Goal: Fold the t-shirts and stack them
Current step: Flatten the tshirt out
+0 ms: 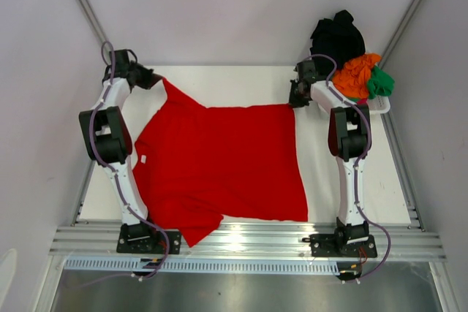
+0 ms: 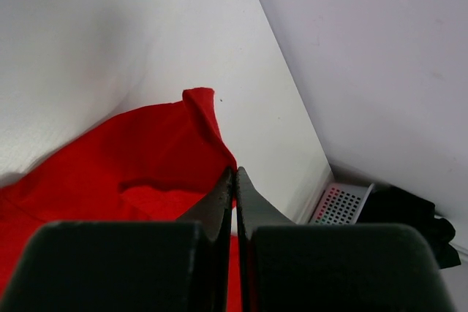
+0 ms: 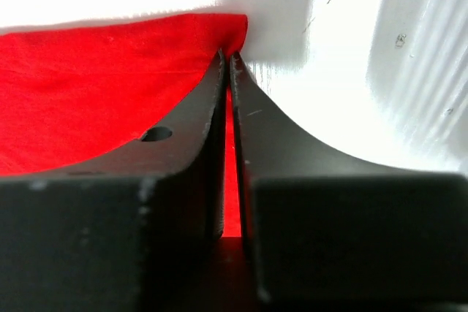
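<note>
Across the bench [image 1: 234, 85] the red t-shirt [image 1: 219, 166] lies spread out. Left end effector [image 1: 156, 79] is clamped on its far left corner, right end effector [image 1: 295, 100] pinched tight on the far right corner. Black shirt [image 1: 336, 38], orange shirt [image 1: 358, 74] and green shirt [image 1: 380, 82] are heaped in the white basket [image 1: 382, 107].

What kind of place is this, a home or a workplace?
Most likely a robot test cell in a lab: plain white walls enclose a white table, a left arm and a right arm are bolted to an aluminium rail, and a red t-shirt lies spread there.
</note>
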Motion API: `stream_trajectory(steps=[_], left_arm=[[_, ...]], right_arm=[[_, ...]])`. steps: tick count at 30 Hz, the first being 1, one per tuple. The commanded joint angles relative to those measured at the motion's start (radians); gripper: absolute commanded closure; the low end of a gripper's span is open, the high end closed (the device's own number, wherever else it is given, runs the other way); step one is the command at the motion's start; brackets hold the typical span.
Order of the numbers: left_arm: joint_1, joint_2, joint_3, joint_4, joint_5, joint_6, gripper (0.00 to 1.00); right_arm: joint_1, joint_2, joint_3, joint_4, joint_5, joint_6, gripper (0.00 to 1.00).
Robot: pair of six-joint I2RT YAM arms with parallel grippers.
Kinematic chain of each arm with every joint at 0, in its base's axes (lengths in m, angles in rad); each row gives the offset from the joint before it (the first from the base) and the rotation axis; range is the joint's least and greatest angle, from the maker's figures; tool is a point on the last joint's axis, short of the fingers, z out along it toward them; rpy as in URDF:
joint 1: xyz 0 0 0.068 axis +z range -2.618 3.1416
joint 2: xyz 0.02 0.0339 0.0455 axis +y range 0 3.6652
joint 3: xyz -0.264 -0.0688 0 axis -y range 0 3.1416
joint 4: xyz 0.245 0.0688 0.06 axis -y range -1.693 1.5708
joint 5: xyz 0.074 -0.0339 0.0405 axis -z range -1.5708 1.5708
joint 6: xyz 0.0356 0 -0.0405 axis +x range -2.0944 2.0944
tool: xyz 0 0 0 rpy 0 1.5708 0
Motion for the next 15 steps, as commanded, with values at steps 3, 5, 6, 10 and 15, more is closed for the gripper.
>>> stream_trajectory(steps=[3, 5, 6, 10, 15], left_arm=[[-0.004, -0.048, -0.006, 0.045, 0.031, -0.012, 0.99], [-0.004, -0.046, 0.011, 0.051, 0.043, -0.018, 0.99], [-0.004, -0.042, 0.02, 0.049, 0.043, -0.02, 0.99], [-0.004, -0.02, 0.071, 0.065, 0.066, -0.023, 0.99], [-0.004, 0.066, 0.221, 0.086, 0.095, -0.046, 0.99]], right_arm=[[-0.005, 0.0, 0.016, 0.023, 0.024, -0.02, 1.0], [-0.01, -0.003, 0.034, 0.052, 0.01, -0.034, 1.0], [-0.013, -0.003, 0.039, 0.061, -0.007, -0.037, 1.0], [-0.027, -0.006, 0.051, 0.138, -0.042, -0.037, 1.0], [-0.038, 0.017, 0.063, 0.236, -0.081, -0.005, 1.0]])
